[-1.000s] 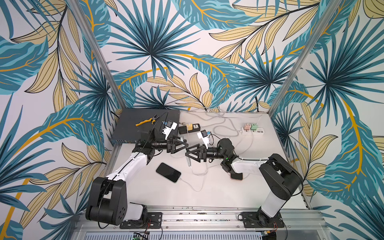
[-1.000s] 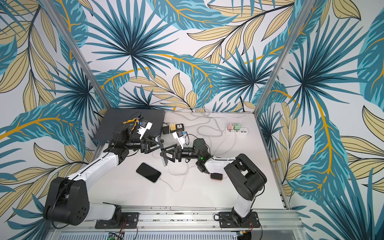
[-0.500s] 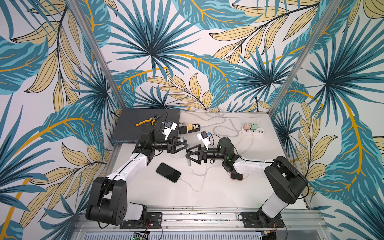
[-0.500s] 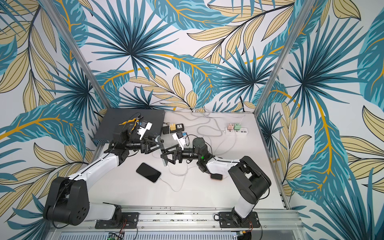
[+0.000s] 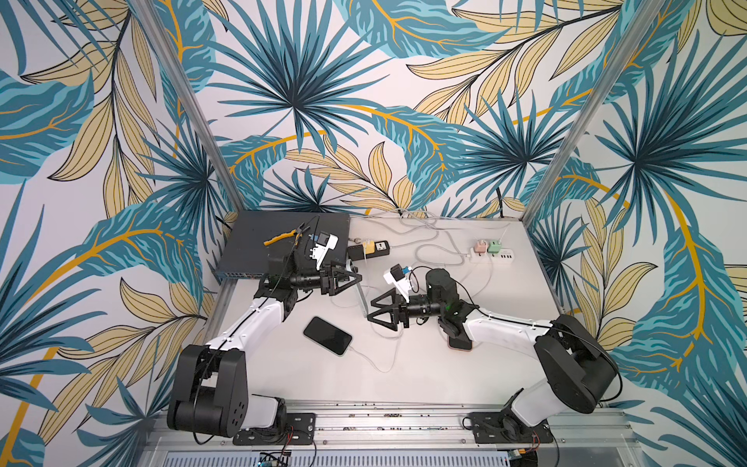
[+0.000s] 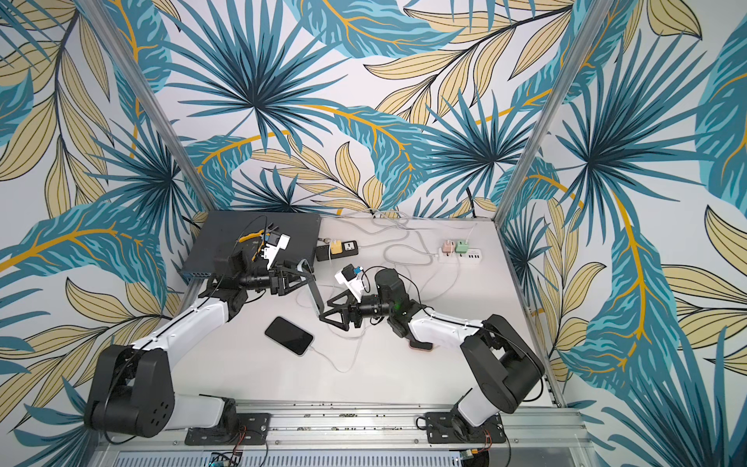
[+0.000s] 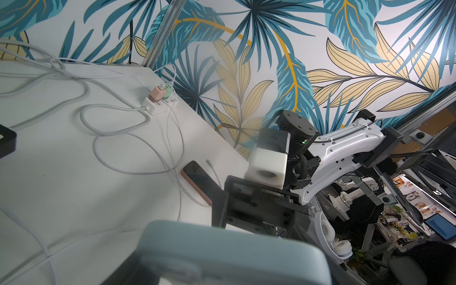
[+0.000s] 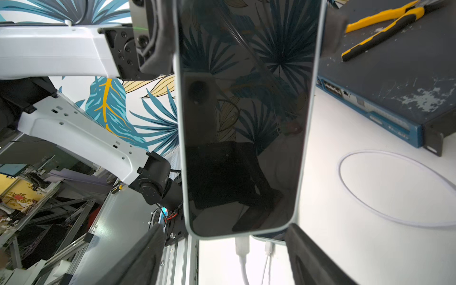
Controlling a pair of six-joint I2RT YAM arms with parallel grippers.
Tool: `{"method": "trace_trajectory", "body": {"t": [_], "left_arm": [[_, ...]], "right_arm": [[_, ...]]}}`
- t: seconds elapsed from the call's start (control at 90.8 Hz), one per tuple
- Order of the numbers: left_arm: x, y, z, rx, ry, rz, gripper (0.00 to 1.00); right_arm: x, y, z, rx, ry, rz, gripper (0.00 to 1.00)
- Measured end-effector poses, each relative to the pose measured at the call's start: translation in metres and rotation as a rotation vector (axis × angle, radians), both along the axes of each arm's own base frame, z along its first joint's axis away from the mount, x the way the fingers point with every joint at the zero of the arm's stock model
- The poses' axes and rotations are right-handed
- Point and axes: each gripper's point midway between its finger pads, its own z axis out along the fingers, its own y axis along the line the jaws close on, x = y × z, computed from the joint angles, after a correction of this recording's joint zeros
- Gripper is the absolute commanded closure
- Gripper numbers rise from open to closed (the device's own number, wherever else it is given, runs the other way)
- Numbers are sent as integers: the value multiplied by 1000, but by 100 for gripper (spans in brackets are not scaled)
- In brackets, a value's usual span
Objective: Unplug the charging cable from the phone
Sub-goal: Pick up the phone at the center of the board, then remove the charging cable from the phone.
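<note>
A phone [image 8: 244, 123] with a dark screen and a pale blue-grey case hangs in the air between the arms. It shows as a thin slab in both top views [image 5: 359, 291] [image 6: 313, 291]. My left gripper [image 5: 356, 279] [image 6: 309, 279] is shut on its upper end, and its case [image 7: 234, 251] fills the near part of the left wrist view. The white charging cable's plug [image 8: 241, 246] sits in the phone's lower end. My right gripper [image 8: 225, 261] [image 5: 372, 311] is open, a finger [image 8: 145, 261] on each side of the plug without touching it.
A black phone [image 5: 327, 335] lies on the table with its own white cable [image 5: 376, 364]. A pink-edged phone [image 7: 197, 180] lies under the right arm. At the back stand a dark network switch [image 5: 283, 242] with yellow pliers [image 5: 281, 238], a black power strip [image 5: 370, 248] and a white one [image 5: 491, 252].
My left gripper has tightened on the phone's upper end. My right gripper has moved down to the phone's lower end, its jaws still apart.
</note>
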Motion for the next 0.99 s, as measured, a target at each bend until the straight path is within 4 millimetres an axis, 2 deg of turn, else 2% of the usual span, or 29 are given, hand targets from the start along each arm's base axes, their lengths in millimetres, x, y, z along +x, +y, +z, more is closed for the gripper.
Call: {"method": "trace_trajectory", "body": {"t": [0.154, 0.386, 0.859, 0.992], "left_arm": [[0, 0, 0, 0, -1, 3, 61], [1, 1, 0, -1, 3, 5, 60], [3, 3, 0, 0, 2, 15, 61], [3, 4, 0, 0, 2, 17, 61]], "right_arm": [[-7, 2, -22, -57, 25, 23, 34], [-15, 5, -54, -135, 67, 55, 64], [-17, 6, -53, -126, 66, 68, 100], [-17, 6, -53, -123, 65, 69, 100]]}}
